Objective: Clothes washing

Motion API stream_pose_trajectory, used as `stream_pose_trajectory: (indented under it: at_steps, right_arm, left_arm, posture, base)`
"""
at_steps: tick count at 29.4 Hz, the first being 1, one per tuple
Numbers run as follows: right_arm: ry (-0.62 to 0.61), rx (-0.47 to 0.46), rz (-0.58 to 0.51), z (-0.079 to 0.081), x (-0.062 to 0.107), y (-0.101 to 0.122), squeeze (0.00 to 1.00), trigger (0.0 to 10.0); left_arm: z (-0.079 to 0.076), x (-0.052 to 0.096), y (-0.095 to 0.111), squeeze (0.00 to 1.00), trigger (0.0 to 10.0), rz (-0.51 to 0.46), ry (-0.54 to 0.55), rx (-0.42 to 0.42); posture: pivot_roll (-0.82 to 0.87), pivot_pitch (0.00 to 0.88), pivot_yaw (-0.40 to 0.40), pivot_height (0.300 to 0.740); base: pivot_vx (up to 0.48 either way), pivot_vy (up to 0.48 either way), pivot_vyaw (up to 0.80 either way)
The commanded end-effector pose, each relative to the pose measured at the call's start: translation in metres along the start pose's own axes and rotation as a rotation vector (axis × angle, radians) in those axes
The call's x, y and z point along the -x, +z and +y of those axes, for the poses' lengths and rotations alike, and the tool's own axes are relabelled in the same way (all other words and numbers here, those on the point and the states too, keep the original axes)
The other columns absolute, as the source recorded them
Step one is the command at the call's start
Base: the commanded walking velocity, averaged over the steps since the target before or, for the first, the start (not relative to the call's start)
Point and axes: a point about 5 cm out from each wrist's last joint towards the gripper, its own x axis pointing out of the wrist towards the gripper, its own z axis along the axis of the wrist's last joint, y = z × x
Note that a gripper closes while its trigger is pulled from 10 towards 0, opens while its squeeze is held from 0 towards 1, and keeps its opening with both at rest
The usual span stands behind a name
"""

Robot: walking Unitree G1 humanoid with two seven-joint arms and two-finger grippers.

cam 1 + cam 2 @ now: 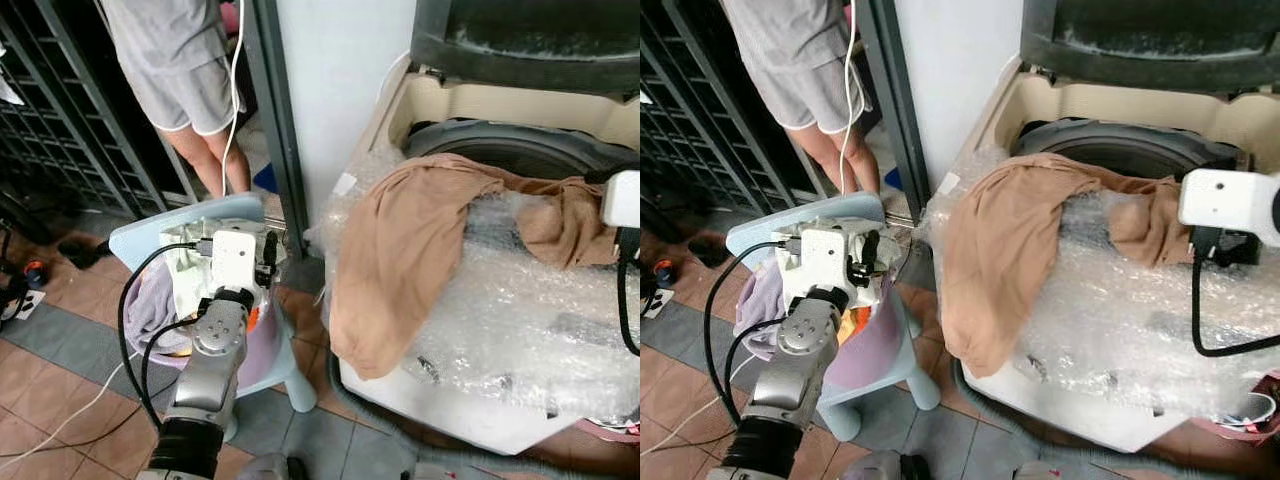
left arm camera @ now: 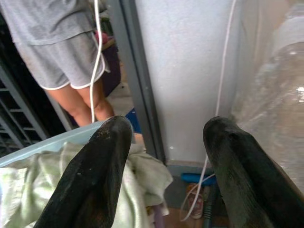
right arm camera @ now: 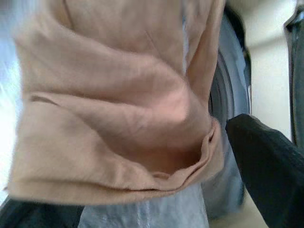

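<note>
Tan garment lies draped over the bubble-wrapped washer, one end at the drum's 4 o'clock rim, where we pinch it with the right gripper. Most of it hangs outside (toward the floor), so its weight could drag it off the slick wrap. Our left gripper is spread over the laundry chair.

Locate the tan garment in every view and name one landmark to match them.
Left eye: tan garment drapes over the washer's bubble-wrapped front, centre.
Right eye: same drape, centre-left.
Left wrist: not in it.
Right wrist: its folds hang close before the fingers.
Shared landmark: the dark washer drum.
</note>
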Motion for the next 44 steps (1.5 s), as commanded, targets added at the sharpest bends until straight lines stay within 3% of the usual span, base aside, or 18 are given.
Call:
stream_pose_trajectory:
  at_steps: [1, 2, 3, 4, 5, 9, 10, 13, 14, 16, 18, 22, 27, 32, 35, 39, 41, 44]
  right_arm:
    - [0.012, -0.041, -0.114, -0.003, 0.003, 0.012, 0.24, 10.0]
    - [-0.059, -0.138, -0.273, -0.008, 0.000, 0.020, 0.24, 10.0]
    - [-0.092, -0.159, -0.314, -0.011, 0.000, 0.021, 0.24, 10.0]
    - [-0.194, -0.193, -0.319, -0.021, -0.001, 0.019, 0.06, 10.0]
    - [-0.350, -0.240, -0.253, -0.037, 0.000, 0.007, 0.00, 10.0]
    - [-0.448, -0.199, -0.059, -0.044, 0.003, -0.013, 0.00, 10.0]
    - [-0.446, -0.167, 0.030, -0.042, 0.005, -0.021, 0.00, 10.0]
    - [-0.307, -0.123, 0.052, -0.028, -0.001, -0.019, 0.00, 10.0]
    - [-0.102, -0.070, 0.074, -0.003, -0.005, -0.017, 0.00, 10.0]
    - [0.095, -0.058, 0.044, 0.019, -0.003, -0.012, 0.00, 10.0]
    - [0.132, -0.088, 0.012, 0.020, 0.004, -0.010, 0.00, 10.0]
    - [0.055, 0.007, 0.207, 0.002, 0.022, -0.028, 0.00, 10.0]
    - [0.088, -0.133, -0.059, 0.002, 0.027, -0.003, 0.00, 10.0]
    - [-0.073, -0.088, -0.166, -0.014, 0.017, 0.011, 0.00, 10.0]
    - [-0.302, -0.018, -0.184, -0.038, 0.002, 0.020, 0.00, 10.0]
    - [-0.447, -0.142, -0.381, -0.047, -0.016, 0.046, 0.00, 10.0]
    - [-0.468, -0.208, -0.436, -0.047, -0.025, 0.054, 0.00, 10.0]
    - [-0.449, -0.299, -0.500, -0.028, -0.066, 0.076, 0.00, 10.0]
  left_arm:
    - [0.002, 0.001, -0.006, 0.00, 10.0, 0.028, -0.004, -0.007]
    - [0.000, 0.001, -0.006, 0.00, 10.0, 0.028, -0.008, -0.007]
    - [0.000, 0.000, -0.006, 0.00, 10.0, 0.028, -0.010, -0.007]
    - [0.000, 0.000, -0.006, 0.00, 10.0, 0.027, -0.012, -0.007]
    - [-0.001, -0.001, -0.005, 0.00, 10.0, 0.026, -0.015, -0.007]
    - [0.000, -0.001, -0.005, 0.00, 10.0, 0.027, -0.008, -0.005]
    - [0.000, 0.000, -0.007, 0.00, 10.0, 0.032, -0.003, -0.004]
    - [0.001, 0.001, -0.009, 0.00, 10.0, 0.040, 0.002, -0.008]
    - [-0.001, 0.002, -0.010, 0.00, 10.0, 0.043, -0.004, -0.008]
    - [-0.002, 0.002, -0.009, 0.00, 10.0, 0.041, -0.007, -0.001]
    - [-0.003, 0.002, -0.008, 0.00, 10.0, 0.038, -0.013, -0.002]
    - [-0.001, 0.002, -0.009, 0.00, 10.0, 0.043, -0.018, -0.007]
    - [0.002, 0.000, -0.008, 0.00, 10.0, 0.043, -0.016, -0.011]
    - [-0.002, 0.000, -0.008, 0.00, 10.0, 0.043, -0.020, -0.009]
    - [-0.003, 0.001, -0.007, 0.00, 10.0, 0.040, -0.024, -0.009]
    - [0.002, 0.002, -0.007, 0.00, 10.0, 0.041, -0.012, -0.015]
    - [0.003, 0.001, -0.007, 0.00, 10.0, 0.041, -0.008, -0.017]
    - [0.005, 0.001, -0.006, 0.00, 10.0, 0.037, 0.002, -0.014]
  posture:
    - [-0.16, 0.000, 0.122, 0.740]
    - [-0.16, 0.000, 0.120, 0.740]
    - [-0.16, 0.000, 0.119, 0.740]
    - [-0.16, 0.000, 0.118, 0.740]
    - [-0.16, 0.000, 0.118, 0.740]
    - [-0.16, 0.000, 0.117, 0.740]
    - [-0.16, 0.000, 0.115, 0.740]
    - [-0.16, 0.000, 0.119, 0.740]
    - [-0.17, 0.000, 0.120, 0.740]
    - [-0.16, 0.000, 0.118, 0.740]
    - [-0.16, 0.000, 0.124, 0.740]
    - [-0.16, 0.000, 0.129, 0.740]
    - [-0.16, 0.000, 0.129, 0.740]
    - [-0.16, 0.000, 0.128, 0.740]
    - [-0.15, 0.000, 0.130, 0.740]
    - [-0.14, 0.000, 0.125, 0.740]
    - [-0.13, 0.000, 0.123, 0.740]
    - [-0.13, 0.000, 0.124, 0.740]
  base:
    - [0.000, 0.000, 0.00]
    - [0.000, 0.000, 0.00]
    - [0.000, 0.000, 0.00]
    - [0.000, 0.000, 0.00]
    - [0.000, 0.000, 0.00]
    - [0.000, 0.000, 0.00]
    - [0.000, 0.000, 0.00]
    - [0.000, 0.000, 0.00]
    - [0.000, 0.000, 0.00]
    - [0.000, 0.000, 0.00]
    - [0.000, 0.000, 0.00]
    - [0.000, 0.000, 0.00]
    - [0.000, 0.000, 0.00]
    - [0.000, 0.000, 0.00]
    - [0.000, 0.000, 0.00]
    - [0.000, 0.000, 0.00]
    - [0.000, 0.000, 0.00]
    - [0.000, 0.000, 0.00]
